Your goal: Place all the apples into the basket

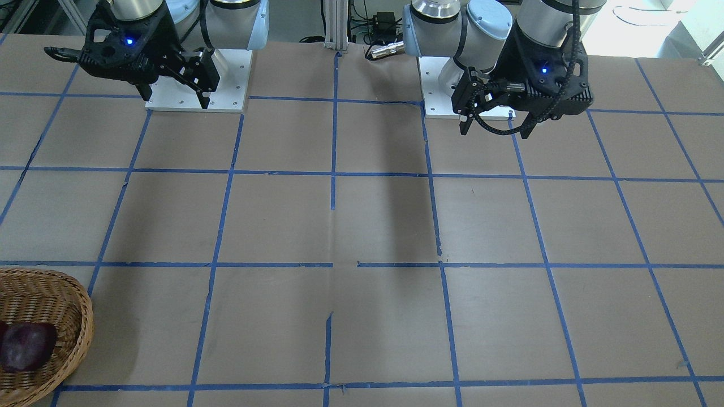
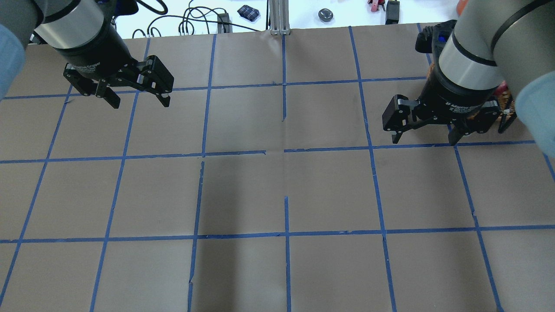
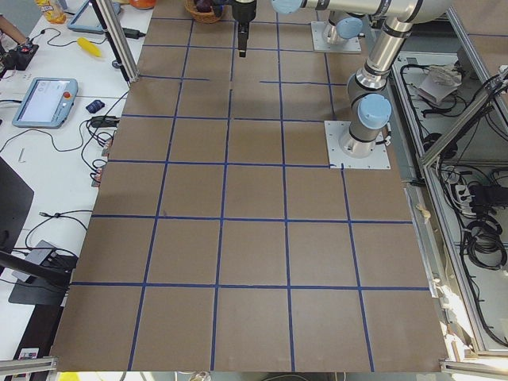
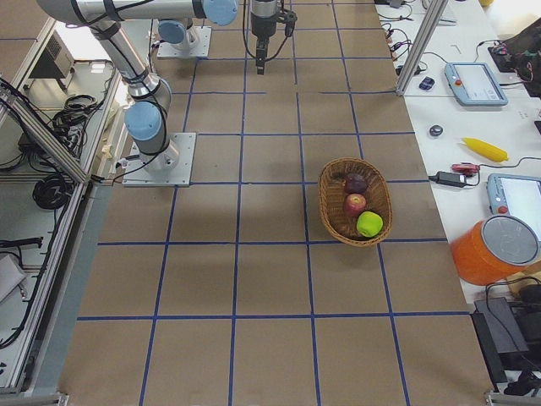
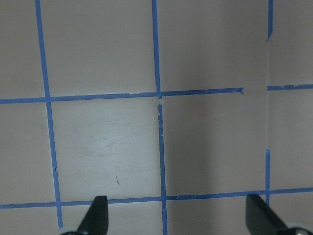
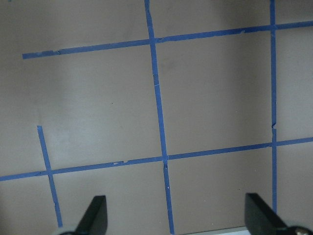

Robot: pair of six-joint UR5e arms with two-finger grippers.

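Observation:
The brown wicker basket (image 4: 331,211) stands near the table's right end and holds all three apples: the maroon apple (image 4: 356,183), the red apple (image 4: 355,204) and the yellow-green apple (image 4: 369,224). In the front-facing view only part of the basket (image 1: 79,316) shows at the lower left, with the maroon apple (image 1: 25,346) inside. My left gripper (image 2: 141,103) is open and empty above the table. My right gripper (image 2: 422,139) is open and empty, apart from the basket, which its arm mostly hides in the overhead view. Both wrist views show only taped table between open fingers (image 5: 98,215) (image 6: 97,215).
The table (image 2: 286,190) is brown with a blue tape grid. The arm base plates (image 1: 195,79) (image 1: 452,96) sit at the robot's edge. An orange bucket (image 4: 494,249), a yellow object (image 4: 483,149) and tablets lie on the side bench beyond the basket.

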